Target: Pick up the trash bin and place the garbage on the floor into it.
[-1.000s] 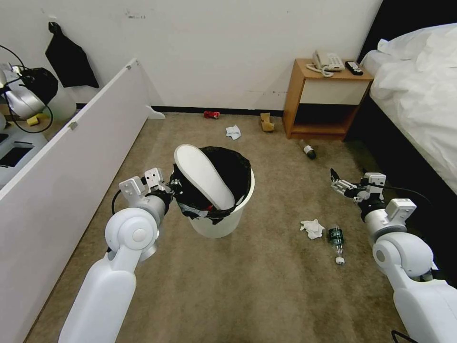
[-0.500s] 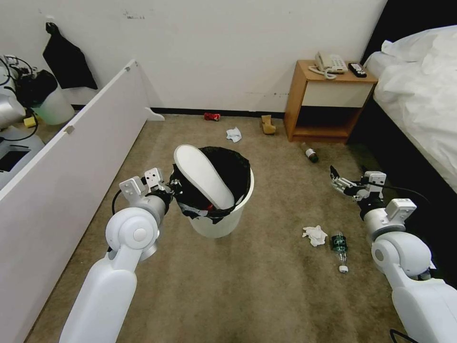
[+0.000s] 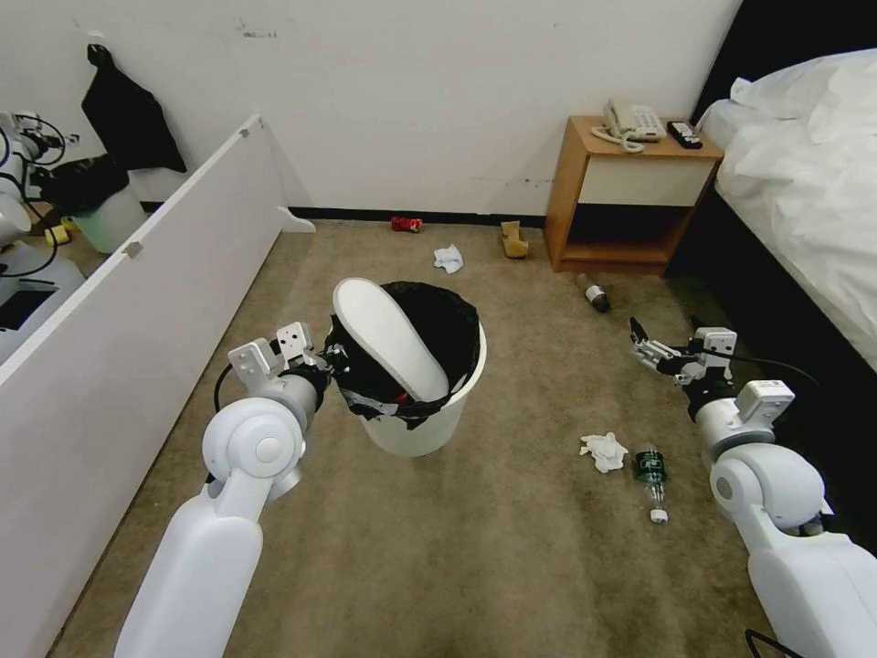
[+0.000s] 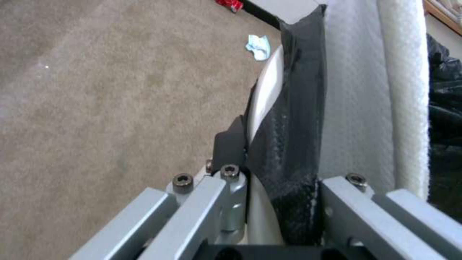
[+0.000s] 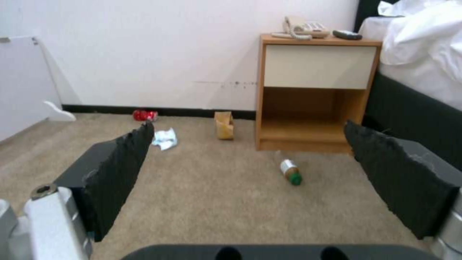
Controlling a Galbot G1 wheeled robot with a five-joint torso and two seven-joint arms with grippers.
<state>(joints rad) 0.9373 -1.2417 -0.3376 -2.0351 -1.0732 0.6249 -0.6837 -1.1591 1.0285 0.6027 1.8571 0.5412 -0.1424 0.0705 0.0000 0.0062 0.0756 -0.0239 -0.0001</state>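
L pincer [image 3: 331,358] is clamped on the bag-lined rim of the trash bin [image 3: 429,420], w/ a white slipper [image 3: 388,336] leaning inside. R pincer [image 3: 650,352] hangs over the floor [image 3: 475,548], pads wide apart, holding nothing. Near R arm: crumpled tissue [image 3: 603,451] just beside a plastic bottle [image 3: 650,475]. Farther: 2nd bottle [image 3: 594,292] by the nightstand [image 3: 630,192]; tissue [image 3: 448,258], tan paper [image 3: 513,239], red can [image 3: 406,223] along the wall.
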